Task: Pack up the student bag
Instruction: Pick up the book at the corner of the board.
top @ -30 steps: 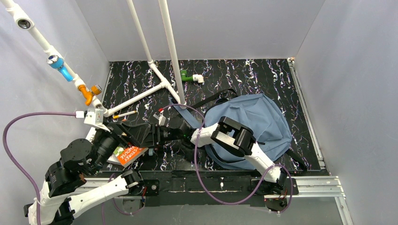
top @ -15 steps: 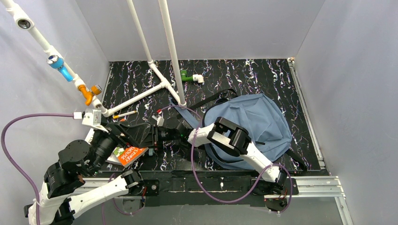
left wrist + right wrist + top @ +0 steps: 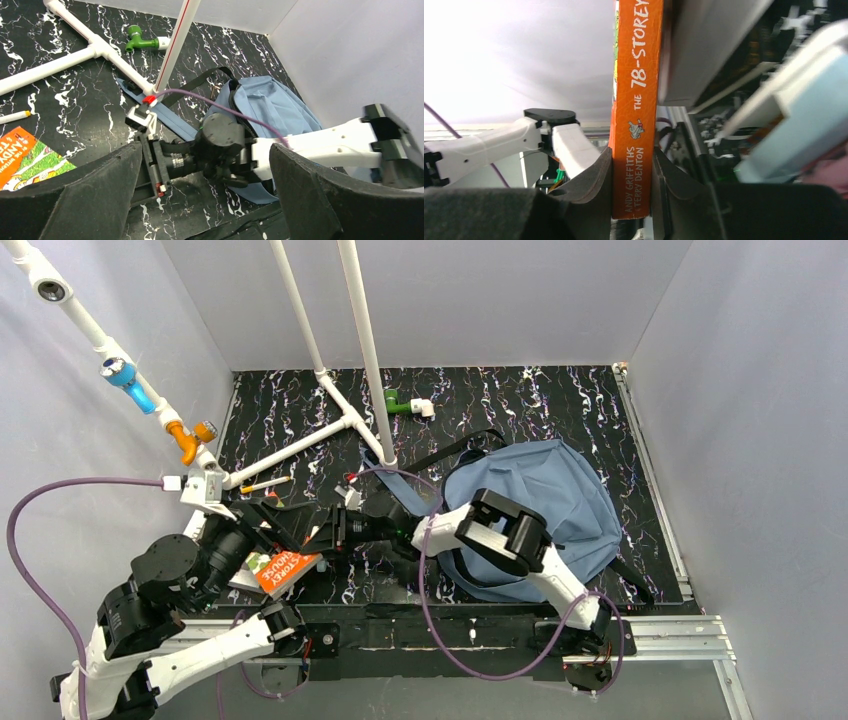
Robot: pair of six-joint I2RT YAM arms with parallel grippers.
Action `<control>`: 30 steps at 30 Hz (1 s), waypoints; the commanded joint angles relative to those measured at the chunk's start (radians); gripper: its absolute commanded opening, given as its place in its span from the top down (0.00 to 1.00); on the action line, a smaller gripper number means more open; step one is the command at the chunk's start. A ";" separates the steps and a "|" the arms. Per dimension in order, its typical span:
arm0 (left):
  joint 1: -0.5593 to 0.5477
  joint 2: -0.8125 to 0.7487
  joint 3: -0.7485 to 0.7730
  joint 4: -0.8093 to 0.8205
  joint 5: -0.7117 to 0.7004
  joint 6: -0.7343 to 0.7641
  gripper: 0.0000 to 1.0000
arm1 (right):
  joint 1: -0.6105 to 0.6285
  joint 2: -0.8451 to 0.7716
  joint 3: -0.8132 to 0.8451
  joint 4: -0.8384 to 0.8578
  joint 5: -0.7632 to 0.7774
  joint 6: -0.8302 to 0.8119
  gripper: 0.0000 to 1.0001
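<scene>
The left arm [image 3: 215, 648] was built of white links between bulky black joint housings, with a thin purple cable [image 3: 100, 480] looping off it. The right arm [image 3: 556, 585] had the same white shells and black blocks, its own purple cable [image 3: 422, 570], and a black base [image 3: 592, 632]. Its wrist was a black cylinder [image 3: 220, 137] ending in a white bracket [image 3: 137, 119] with a red tab. The left gripper [image 3: 205, 160] carried broad matte black fingers [image 3: 75, 200]. The right gripper [image 3: 631, 155] had dark grey curved pads [image 3: 591, 182].
</scene>
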 commanded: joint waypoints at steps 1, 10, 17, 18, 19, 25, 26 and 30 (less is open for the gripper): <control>0.001 0.056 0.056 0.009 -0.011 0.010 0.02 | -0.007 -0.246 -0.010 -0.002 0.021 -0.057 0.99; 0.001 0.089 0.071 0.049 0.015 -0.011 0.02 | -0.021 -0.538 -0.157 -0.252 0.039 -0.221 0.99; 0.001 0.121 0.060 0.072 0.050 -0.052 0.02 | -0.075 -0.867 -0.362 -0.495 0.006 -0.440 0.99; 0.001 0.127 0.056 0.083 0.060 -0.056 0.02 | -0.078 -0.927 -0.379 -0.595 0.039 -0.511 0.99; 0.001 0.135 0.048 0.097 0.073 -0.057 0.02 | -0.078 -0.991 -0.387 -0.750 0.091 -0.586 0.99; 0.001 0.229 0.006 0.202 0.180 -0.085 0.02 | -0.111 -1.342 -0.394 -1.200 0.412 -0.737 0.99; 0.001 0.251 0.005 0.219 0.200 -0.088 0.02 | -0.124 -1.369 -0.372 -1.266 0.445 -0.741 0.99; 0.001 0.333 0.007 0.282 0.282 -0.110 0.02 | -0.137 -1.424 -0.284 -1.478 0.650 -0.673 0.99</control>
